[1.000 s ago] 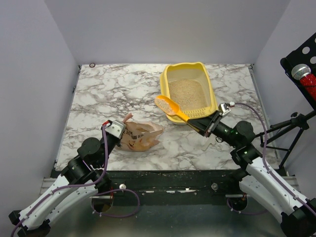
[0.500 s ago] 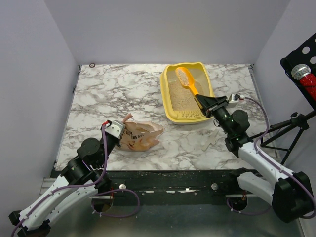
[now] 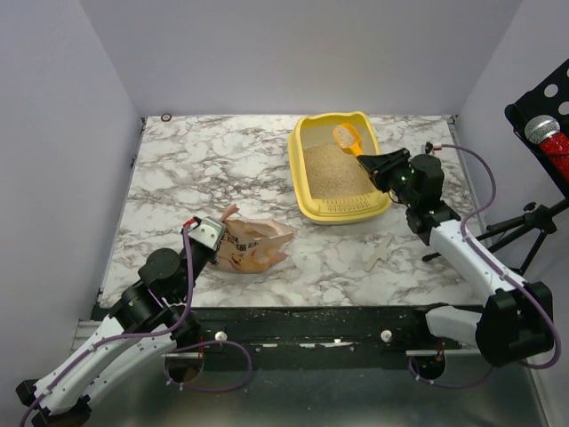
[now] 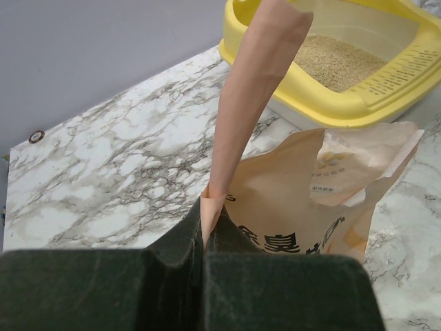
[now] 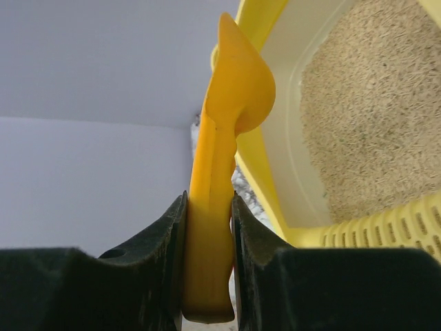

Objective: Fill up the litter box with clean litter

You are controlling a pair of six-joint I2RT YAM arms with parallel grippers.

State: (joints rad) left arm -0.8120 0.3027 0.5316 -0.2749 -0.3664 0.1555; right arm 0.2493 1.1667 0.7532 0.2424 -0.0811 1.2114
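Plain pale walls boxed in a marble-pattern desk (image 3: 222, 169). Biggest thing on it was the yellow litter box (image 3: 295, 169), sitting toward the far right, with beige litter (image 3: 333, 173) covering most of its floor. Nearer the front and left of centre, a pinkish-tan bag (image 3: 258, 249) with dark print was held upright over the desk, well apart from the box. An orange scoop (image 3: 347, 138) hung over the box's far right corner, its bowl facing up. There was beige litter in it. The right claw (image 3: 368, 163) was clamped around the scoop's handle, just over the box's right rim. The left claw (image 3: 218, 236) was pinched tight on a strip of the bag's edge.
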